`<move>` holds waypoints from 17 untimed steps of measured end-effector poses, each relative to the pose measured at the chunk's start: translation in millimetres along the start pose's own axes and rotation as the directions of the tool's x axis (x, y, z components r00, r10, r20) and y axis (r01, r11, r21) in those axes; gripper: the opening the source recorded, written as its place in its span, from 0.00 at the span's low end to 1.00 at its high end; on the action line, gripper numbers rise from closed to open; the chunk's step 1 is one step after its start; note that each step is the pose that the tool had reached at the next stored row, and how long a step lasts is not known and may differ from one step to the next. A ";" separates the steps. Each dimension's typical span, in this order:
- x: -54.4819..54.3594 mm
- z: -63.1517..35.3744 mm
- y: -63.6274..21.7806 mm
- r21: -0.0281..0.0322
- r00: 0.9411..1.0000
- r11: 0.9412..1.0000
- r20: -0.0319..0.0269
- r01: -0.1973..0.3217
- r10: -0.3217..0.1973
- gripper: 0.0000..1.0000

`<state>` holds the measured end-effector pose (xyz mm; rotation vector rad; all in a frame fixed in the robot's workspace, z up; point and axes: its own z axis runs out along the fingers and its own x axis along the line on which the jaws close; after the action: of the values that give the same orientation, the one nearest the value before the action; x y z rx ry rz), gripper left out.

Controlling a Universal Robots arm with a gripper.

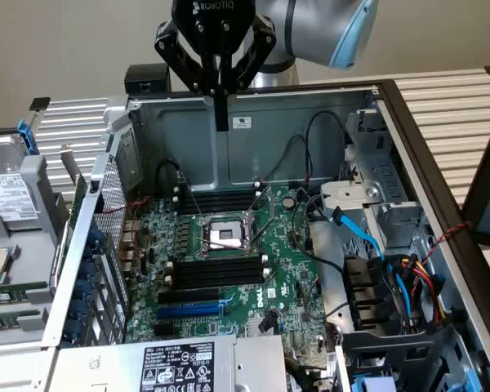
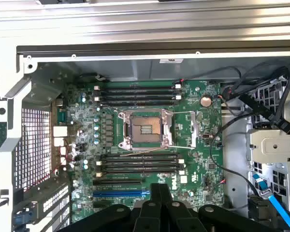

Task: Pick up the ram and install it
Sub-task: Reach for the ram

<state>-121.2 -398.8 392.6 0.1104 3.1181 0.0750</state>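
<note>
Exterior view: the black Robotiq gripper (image 1: 221, 122) hangs upright. Its tip shows against the far wall of the open grey metal computer case (image 1: 310, 139), clear of the green motherboard (image 1: 282, 261).
Ram: the ram (image 1: 12, 291), a long thin green strip, lies flat outside the case at the exterior view's left edge, well apart from the gripper. Its label and chips are too small to make out.
Wrist view: looking down on the silver CPU socket (image 2: 144, 128), with long black slots with white end clips (image 2: 137, 164) on either side. The blue expansion slot (image 2: 121, 193) lies nearest the dark fingers (image 2: 152, 212).
Jaws: pressed together tip to tip, with nothing seen between them.
Room: the case walls rim the board. Black and blue cables (image 1: 367, 237) crowd the exterior view's right, and the space over the slots is open.
</note>
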 end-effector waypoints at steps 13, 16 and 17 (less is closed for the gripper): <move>0.0 0.0 0.0 0.000 1.000 1.000 0.000 0.000 0.000 0.11; 3.8 -0.2 -0.3 0.000 1.000 1.000 0.000 0.000 0.000 0.11; 7.2 -0.2 -0.5 0.000 1.000 1.000 0.000 0.000 0.000 0.11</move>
<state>-128.4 -398.8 392.6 0.1104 3.1179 0.0755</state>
